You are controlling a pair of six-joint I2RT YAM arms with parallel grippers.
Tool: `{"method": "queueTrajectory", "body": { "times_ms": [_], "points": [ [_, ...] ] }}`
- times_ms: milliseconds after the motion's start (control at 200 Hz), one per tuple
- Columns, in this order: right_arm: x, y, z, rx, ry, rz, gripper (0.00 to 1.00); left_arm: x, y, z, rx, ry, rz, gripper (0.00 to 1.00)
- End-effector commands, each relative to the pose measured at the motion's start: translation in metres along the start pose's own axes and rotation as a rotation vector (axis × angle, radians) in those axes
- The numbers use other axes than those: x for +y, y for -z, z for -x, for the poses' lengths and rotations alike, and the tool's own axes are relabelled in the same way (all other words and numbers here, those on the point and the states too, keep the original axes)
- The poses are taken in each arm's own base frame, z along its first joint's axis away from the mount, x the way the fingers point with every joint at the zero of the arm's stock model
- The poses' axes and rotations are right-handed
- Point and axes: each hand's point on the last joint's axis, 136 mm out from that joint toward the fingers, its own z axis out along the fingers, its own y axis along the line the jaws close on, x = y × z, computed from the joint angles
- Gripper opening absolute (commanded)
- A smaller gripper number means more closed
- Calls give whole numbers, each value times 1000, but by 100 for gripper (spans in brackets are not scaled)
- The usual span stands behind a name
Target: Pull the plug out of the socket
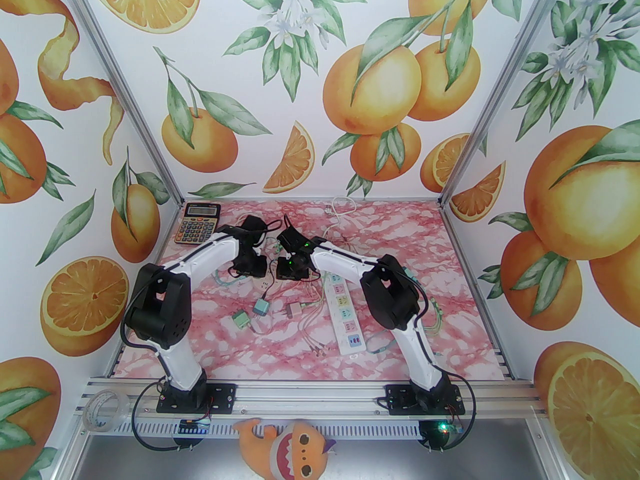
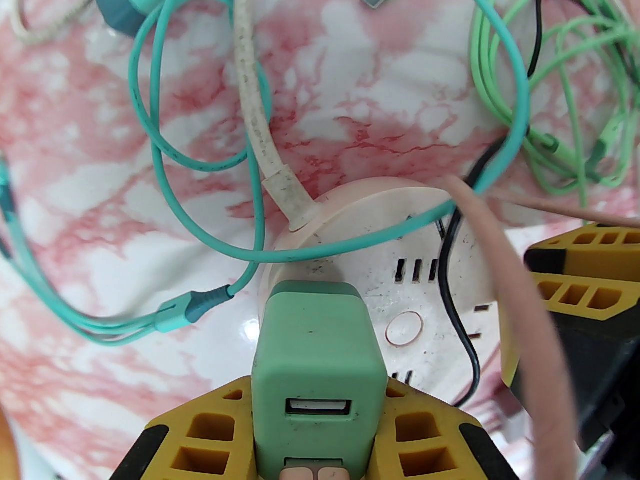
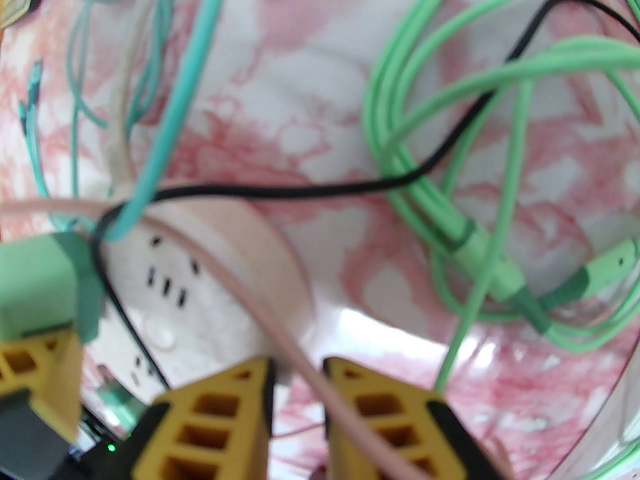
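One green USB charger plug point(image 2: 315, 338), clamped in the left gripper point(image 2: 317, 413), stands on one round pink socket point(image 2: 380, 203); the right gripper point(image 3: 298, 368) straddles one pink cable point(image 3: 235, 283), grip unclear. One white power strip point(image 1: 345, 315) lies nearby. Pink-marbled table point(image 1: 450, 278), orange-printed walls point(image 1: 350, 68)

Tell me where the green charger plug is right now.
In the left wrist view, bottom centre: the green charger plug sits clamped in the left gripper, at the left edge of the round socket, just below a teal cable.
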Motion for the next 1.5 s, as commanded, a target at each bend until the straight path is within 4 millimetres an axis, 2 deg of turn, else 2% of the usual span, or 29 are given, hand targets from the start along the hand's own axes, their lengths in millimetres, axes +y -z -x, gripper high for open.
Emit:
{"method": "queueTrajectory", "body": {
  "times_ms": [0,120,215,230,335,405,741,841,946,981,1086,1196,1356,1496],
  "points": [
    [-79,-41,-62,201,-30,-275,23,-1,20,4,-16,82,-99,15],
    [-72,-38,-58,189,-32,-247,23,-1,16,1,-15,81,-94,15],
    [-41,-27,-42,125,-23,-106,26,-1,8,-7,-3,85,-75,14],
    [-42,-28,-45,125,-26,-96,26,-2,7,-7,-2,88,-74,15],
    [-9,-11,-27,47,-28,72,42,-5,0,-13,3,119,-88,14],
    [7,-5,-20,26,-37,164,46,-8,-2,-14,-2,134,-95,15],
    [45,-4,-21,23,3,300,47,-24,-6,-14,-8,142,-130,15],
    [38,-14,-24,48,-7,258,47,-28,-6,-14,-12,132,-131,15],
    [2,-31,-35,97,-37,76,48,-27,-4,-13,-13,124,-119,15],
    [-4,-34,-33,104,-35,34,48,-27,-3,-13,-12,119,-111,14],
    [-30,-46,-49,161,-46,-71,39,-26,-1,-13,-12,80,-63,15],
    [-50,-51,-61,192,-46,-143,34,-25,0,-14,-12,18,15,15],
    [-64,-55,-73,230,-49,-194,32,-27,-2,-17,-9,-95,143,15],
    [-67,-56,-76,238,-43,-215,32,-27,-1,-19,-15,-120,176,14]
  ]
}}
